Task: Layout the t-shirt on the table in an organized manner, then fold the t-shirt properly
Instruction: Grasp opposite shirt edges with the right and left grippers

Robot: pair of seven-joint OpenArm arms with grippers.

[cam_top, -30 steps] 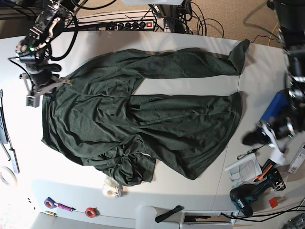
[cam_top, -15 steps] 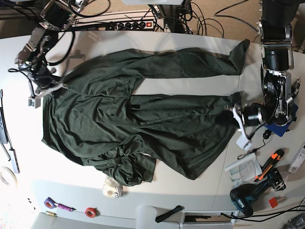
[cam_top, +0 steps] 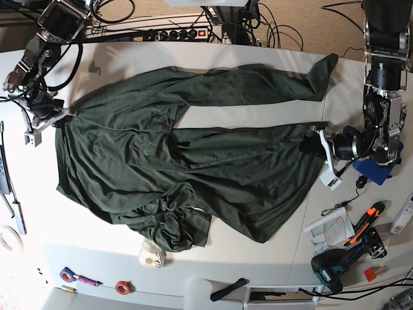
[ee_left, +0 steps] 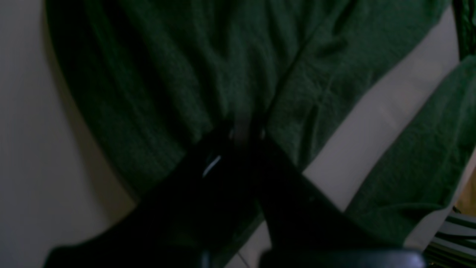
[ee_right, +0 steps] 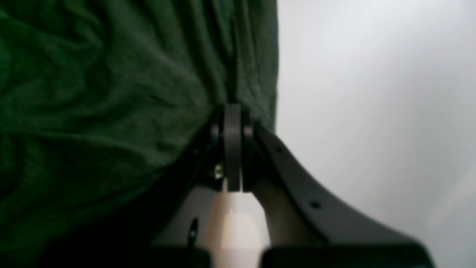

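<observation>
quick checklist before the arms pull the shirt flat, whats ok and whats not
1. Right gripper shut on the t-shirt edge: ok.
2. Left gripper shut on the fabric: ok, though that view is dark.
3. Shirt lying flat: not ok, bunched at its near edge and creased across the middle.
4. Far sleeve spread out on the table: ok.
5. White roll of tape touching the bunched fabric: cannot tell.
6. Tools beside the left arm clear of the shirt: ok.

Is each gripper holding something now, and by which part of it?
Both hold the t-shirt: the right gripper pinches its edge, and the left gripper pinches cloth near the edge at the opposite end.
</observation>
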